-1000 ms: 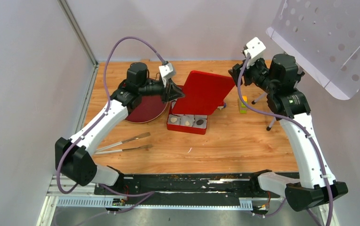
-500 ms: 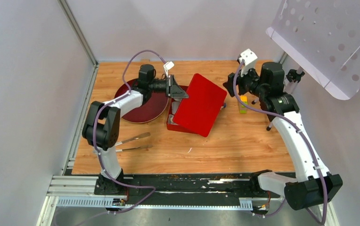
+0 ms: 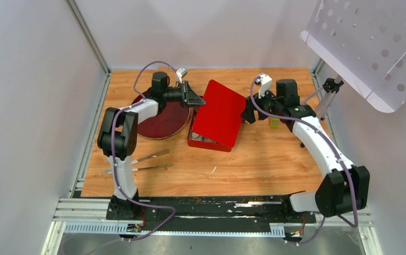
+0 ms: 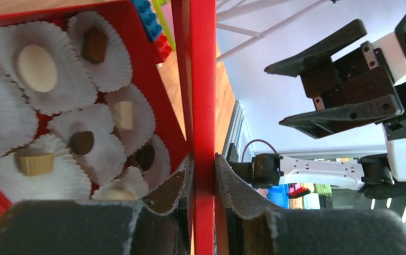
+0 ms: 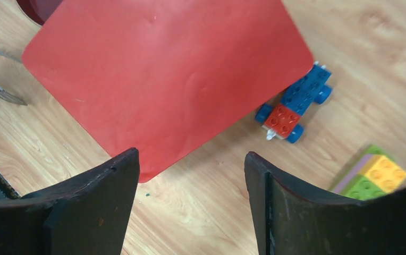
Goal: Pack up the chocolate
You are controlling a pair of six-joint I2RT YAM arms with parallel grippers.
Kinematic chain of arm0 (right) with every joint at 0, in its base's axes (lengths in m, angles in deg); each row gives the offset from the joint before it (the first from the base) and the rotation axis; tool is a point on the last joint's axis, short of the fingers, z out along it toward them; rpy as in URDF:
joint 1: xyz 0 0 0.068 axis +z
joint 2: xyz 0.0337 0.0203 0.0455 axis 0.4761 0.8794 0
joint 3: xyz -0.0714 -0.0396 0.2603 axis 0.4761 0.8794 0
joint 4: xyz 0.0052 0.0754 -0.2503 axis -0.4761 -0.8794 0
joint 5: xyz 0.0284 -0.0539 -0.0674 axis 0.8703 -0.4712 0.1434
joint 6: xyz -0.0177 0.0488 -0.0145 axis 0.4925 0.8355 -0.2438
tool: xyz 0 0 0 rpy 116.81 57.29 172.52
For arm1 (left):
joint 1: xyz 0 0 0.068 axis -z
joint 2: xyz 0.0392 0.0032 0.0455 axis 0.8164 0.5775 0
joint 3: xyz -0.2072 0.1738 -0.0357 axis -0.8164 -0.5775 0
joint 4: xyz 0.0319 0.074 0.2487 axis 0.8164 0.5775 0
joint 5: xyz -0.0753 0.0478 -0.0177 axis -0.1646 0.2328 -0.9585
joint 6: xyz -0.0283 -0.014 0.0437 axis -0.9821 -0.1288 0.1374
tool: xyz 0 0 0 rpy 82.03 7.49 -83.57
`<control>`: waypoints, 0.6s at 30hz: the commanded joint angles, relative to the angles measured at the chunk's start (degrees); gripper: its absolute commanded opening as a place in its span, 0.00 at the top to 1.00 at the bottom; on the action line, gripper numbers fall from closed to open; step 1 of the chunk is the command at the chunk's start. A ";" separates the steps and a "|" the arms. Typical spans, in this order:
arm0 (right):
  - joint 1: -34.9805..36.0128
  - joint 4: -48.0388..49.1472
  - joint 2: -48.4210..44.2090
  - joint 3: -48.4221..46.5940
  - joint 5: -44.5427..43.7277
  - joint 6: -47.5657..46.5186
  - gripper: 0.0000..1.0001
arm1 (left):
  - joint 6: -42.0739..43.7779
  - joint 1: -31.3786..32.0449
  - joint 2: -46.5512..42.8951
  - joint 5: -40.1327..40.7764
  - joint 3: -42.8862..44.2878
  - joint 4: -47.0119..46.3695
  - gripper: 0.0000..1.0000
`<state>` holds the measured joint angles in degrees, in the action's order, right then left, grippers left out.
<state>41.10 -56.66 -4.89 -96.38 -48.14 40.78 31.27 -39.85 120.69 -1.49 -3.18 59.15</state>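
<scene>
Several pieces of chocolate sit in white paper cups inside the red box [image 4: 147, 64]: a pale oval [image 4: 36, 66], a dark square [image 4: 94, 45], a dark round one [image 4: 81, 142]. My left gripper [image 4: 203, 164] is shut on the edge of the red lid [image 4: 201, 79], which it holds tilted over the box. From above, the lid [image 3: 219, 111] hides most of the box base [image 3: 209, 143], with the left gripper [image 3: 193, 98] at its left edge. My right gripper [image 3: 248, 112] stands open just off the lid's right edge; its wrist view shows the lid [image 5: 169, 74] ahead of the gripper [image 5: 190, 164], nothing between the jaws.
A dark red plate [image 3: 161, 121] lies left of the box under the left arm. Metal tongs [image 3: 137, 159] lie near the front left. A blue and red toy car [image 5: 294, 109] and green-yellow blocks [image 5: 373, 175] sit right of the lid. A tripod stands at the right edge.
The left gripper has lowered and turned the tilted lid further over the box, hiding the chocolates from above. The right arm has come down and left toward the lid's right edge.
</scene>
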 commanded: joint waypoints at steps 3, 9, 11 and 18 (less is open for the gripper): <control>-0.27 2.09 8.50 -0.31 6.87 8.87 0.20 | -2.02 -1.55 4.69 1.29 3.12 -4.48 0.77; -0.27 5.79 17.49 -2.47 8.92 14.50 0.19 | -1.30 -2.70 5.85 1.91 3.15 -4.16 0.76; -0.27 6.34 19.96 -3.82 8.15 14.82 0.17 | -1.06 -3.36 5.80 2.18 2.86 -4.09 0.76; -0.15 5.78 30.03 -10.60 10.36 15.90 0.18 | -0.20 -4.33 5.78 3.22 1.06 -3.10 0.72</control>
<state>41.07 -53.25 21.58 -101.95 -40.71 54.15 29.17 -43.20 127.03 -0.09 -2.50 58.43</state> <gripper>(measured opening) 0.833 0.261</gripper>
